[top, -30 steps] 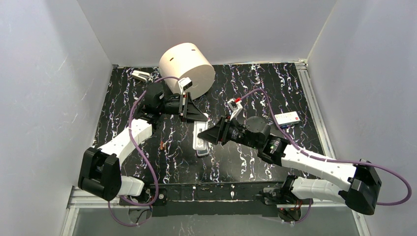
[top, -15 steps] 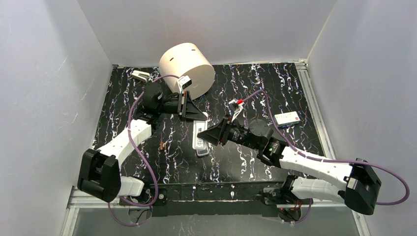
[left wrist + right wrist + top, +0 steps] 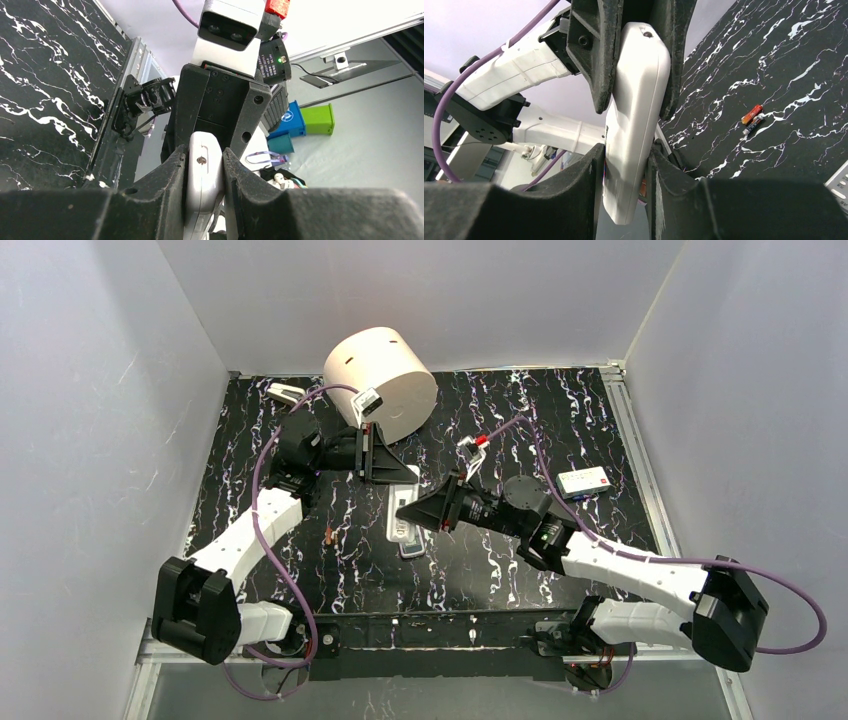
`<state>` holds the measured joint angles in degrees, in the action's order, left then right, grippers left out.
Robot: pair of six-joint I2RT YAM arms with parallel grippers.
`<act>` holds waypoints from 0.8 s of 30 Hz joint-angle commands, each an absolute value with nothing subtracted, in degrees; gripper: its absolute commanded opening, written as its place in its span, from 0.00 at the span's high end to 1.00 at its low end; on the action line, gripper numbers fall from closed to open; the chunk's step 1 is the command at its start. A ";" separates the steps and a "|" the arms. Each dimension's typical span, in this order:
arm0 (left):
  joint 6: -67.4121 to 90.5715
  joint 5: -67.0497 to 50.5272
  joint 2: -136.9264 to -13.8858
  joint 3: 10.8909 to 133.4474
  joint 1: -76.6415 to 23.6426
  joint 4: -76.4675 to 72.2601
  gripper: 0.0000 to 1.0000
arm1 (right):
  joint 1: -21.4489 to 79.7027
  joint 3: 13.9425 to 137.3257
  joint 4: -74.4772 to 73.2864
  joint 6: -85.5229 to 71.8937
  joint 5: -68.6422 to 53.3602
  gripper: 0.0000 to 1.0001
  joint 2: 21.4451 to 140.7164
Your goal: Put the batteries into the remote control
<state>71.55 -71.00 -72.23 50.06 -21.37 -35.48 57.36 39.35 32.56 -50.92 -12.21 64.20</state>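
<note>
- Right wrist view: right gripper (image 3: 624,150) fingers pinch the near end of a white remote (image 3: 644,65).
- Left gripper (image 3: 634,112) fingers clamp the far end, at 12 o'clock.
- Batteries (image 3: 752,114) lie side by side on the table (image 3: 804,60), at 3 o'clock.
- Top view: the grippers partly hide the held remote.

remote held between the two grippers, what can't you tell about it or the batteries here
- Remote battery bay: open or covered cannot be told. In both wrist views the left gripper and right gripper clamp its sides, and only plain shell shows.
- Top view: both grippers overlap the remote, hiding where they grip it.
- Batteries: tiny in the right wrist view, a speck from the top, so count and polarity are unreadable.
</note>
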 commanded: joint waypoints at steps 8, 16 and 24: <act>66.68 -66.72 -68.01 50.60 -22.32 -36.56 1.00 | 55.04 39.71 27.62 -49.55 -12.61 0.51 64.56; 65.33 -66.68 -67.86 49.80 -22.07 -36.48 1.00 | 52.71 37.61 33.24 -53.29 -14.73 0.40 63.65; 64.80 -67.11 -67.47 48.79 -22.07 -36.47 1.00 | 52.60 39.20 39.86 -54.64 -20.12 0.61 67.30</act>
